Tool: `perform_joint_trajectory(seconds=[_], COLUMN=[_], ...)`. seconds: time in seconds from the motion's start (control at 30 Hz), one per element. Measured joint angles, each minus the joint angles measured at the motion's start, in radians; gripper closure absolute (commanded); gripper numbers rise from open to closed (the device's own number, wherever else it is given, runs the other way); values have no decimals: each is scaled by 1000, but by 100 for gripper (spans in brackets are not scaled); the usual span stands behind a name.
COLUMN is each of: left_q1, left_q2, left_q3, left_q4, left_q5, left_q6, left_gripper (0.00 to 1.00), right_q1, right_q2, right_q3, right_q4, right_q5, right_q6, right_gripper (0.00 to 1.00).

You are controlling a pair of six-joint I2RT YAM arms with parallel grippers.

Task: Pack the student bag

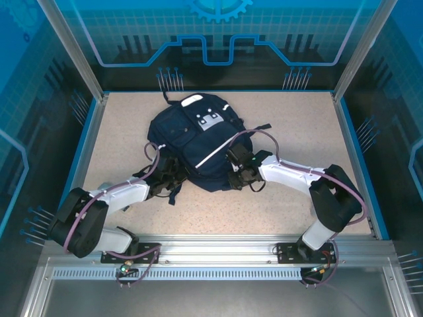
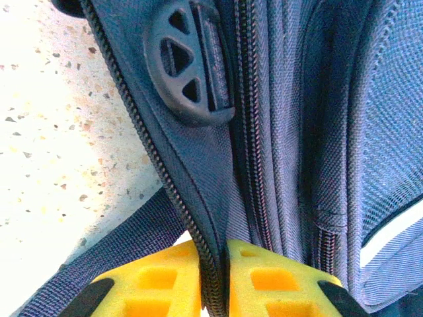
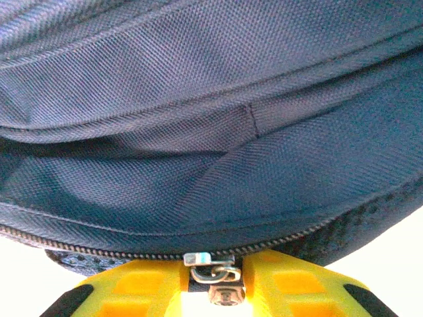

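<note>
Nearest us, both arms (image 1: 125,193) reach to the student bag (image 1: 192,132) lying central on the table (image 1: 291,132). Our left gripper (image 2: 215,254) pinches the bag's zipper edge (image 2: 192,218). Its zip pull (image 3: 223,272) sits between the fingers of the right gripper (image 3: 215,264); we cannot tell if it clamps

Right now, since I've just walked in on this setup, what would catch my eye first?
A big navy student bag lies in the middle of the speckled table, with both arms reaching into its near edge. Close up, the yellow left jaws pinch a zip seam of the bag. A silver zip pull sits between the right jaws.
</note>
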Motion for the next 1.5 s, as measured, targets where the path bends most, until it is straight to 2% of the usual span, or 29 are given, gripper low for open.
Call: perform_joint_trajectory(seconds=[0.1, 0.17, 0.23, 0.33, 0.37, 0.57, 0.77, 0.93, 1.03, 1.23, 1.4, 1.5], left_q1=[0, 1, 1, 3, 3, 9, 30, 49, 62, 99, 110, 116], left_q2=[0, 0, 0, 0, 0, -8, -18, -18, -18, -13, 45, 106], left_q3=[0, 0, 0, 0, 0, 0, 0, 0, 5, 41, 91, 125], left_q4=[-3, -5, -7, -11, -11, -23, -30, -30, -45, -105, -119, -113], left_q5=[-5, -5, -10, -12, -12, -11, 9, 43, 45, 21, 21, 64], left_q6=[2, 2, 2, 2, 3, 10, 36, 59, 78, 122, 172, 214], left_gripper=[83, 83, 83, 83, 83, 85, 86, 86, 85, 85, 85, 83], right_q1=[-6, -6, -6, -6, -6, -6, -16, -68, -64, -6, 67, 105], right_q2=[1, 4, 7, 7, 7, -5, -16, -20, -37, -81, -87, -86], right_q3=[0, 0, 0, 0, 0, 0, 0, 0, -3, -61, -121, -131], right_q4=[10, 13, 14, 13, 13, -5, -48, -50, -37, 50, 172, 235], right_q5=[-33, -39, -37, -27, -21, 34, 150, 147, 102, -107, -279, -346], right_q6=[-14, -19, -25, -25, -22, 5, 63, 84, 55, -13, -13, 14], right_gripper=[70, 74, 80, 95, 97, 99, 100, 100, 100, 100, 100, 100])
